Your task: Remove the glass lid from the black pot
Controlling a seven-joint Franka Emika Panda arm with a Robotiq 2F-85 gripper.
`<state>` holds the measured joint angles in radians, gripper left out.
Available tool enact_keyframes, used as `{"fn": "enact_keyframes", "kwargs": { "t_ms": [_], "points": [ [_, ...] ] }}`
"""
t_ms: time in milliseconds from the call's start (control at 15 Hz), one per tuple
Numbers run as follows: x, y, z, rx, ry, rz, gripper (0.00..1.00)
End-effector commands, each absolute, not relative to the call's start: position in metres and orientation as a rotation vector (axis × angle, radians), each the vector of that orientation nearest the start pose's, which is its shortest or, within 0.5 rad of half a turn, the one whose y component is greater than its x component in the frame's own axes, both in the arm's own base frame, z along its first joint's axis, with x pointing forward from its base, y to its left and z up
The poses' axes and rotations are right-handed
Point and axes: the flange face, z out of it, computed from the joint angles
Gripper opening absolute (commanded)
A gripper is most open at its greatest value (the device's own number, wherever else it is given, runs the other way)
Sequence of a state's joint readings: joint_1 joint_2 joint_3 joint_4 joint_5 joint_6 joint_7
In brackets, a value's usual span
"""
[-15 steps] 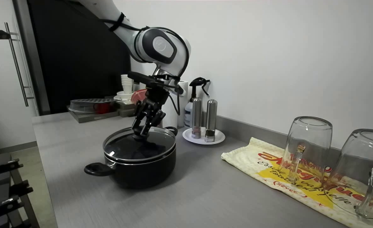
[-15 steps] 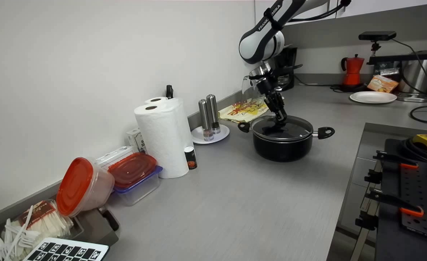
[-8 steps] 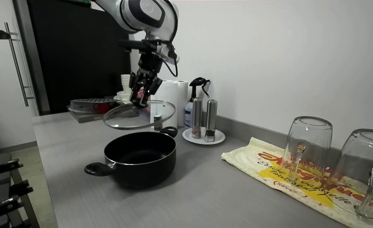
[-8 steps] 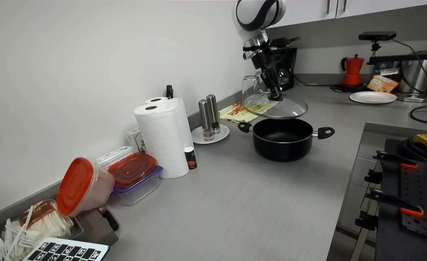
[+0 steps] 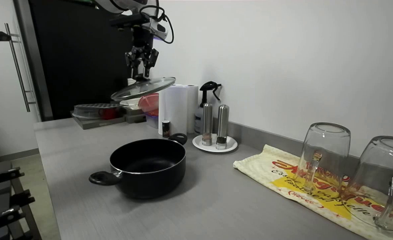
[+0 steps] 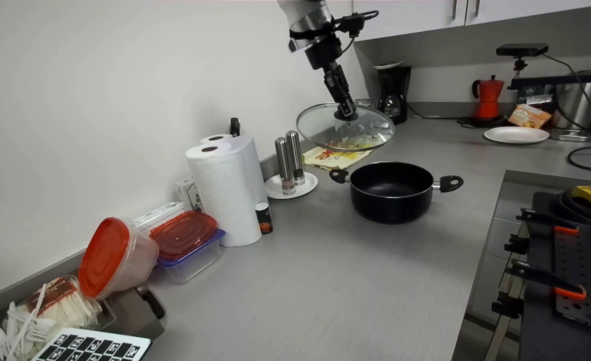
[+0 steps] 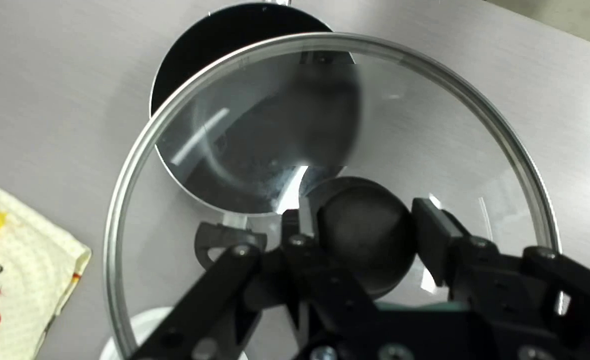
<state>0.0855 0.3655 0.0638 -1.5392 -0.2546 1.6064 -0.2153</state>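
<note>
Exterior view: open pot (image 5: 152,182) (lid (image 5: 145,89) aloft)

Upper left in an exterior view, round clear glass lid (image 5: 148,88), well above round black metal pot (image 5: 152,182) on flat grey bench (image 5: 213,206); lower right, clear glass mugs (image 5: 329,146) on cream cloth (image 5: 272,167).

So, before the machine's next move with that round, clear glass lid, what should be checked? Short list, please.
1. Black two-fingered gripper closed on the lid's round black knob: ok.
2. Grip tight enough: cannot tell; pictures show no force.
3. Glass lid off the shallow round black pot: ok, apart in both exterior views.
4. Lid level: not ok, it hangs tilted.
5. Pot upright on the smooth grey counter: ok.
6. Lid apart from the white paper-towel rolls: ok.
</note>
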Motion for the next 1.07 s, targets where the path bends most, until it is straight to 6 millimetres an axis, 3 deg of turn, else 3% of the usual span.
{"fn": "enact_keyframes", "kwargs": {
  "t_ms": [0,200,600,1000],
  "points": [
    [0.651,0.129,0.432,-3.271,-0.866,0.466,0.25],
    [0.663,0.164,0.397,-3.228,-0.995,0.507,0.25],
    [0.687,0.192,0.297,-3.111,-1.126,0.647,0.25],
    [0.696,0.222,0.259,-3.000,-1.210,0.660,0.25]
  ]
}}
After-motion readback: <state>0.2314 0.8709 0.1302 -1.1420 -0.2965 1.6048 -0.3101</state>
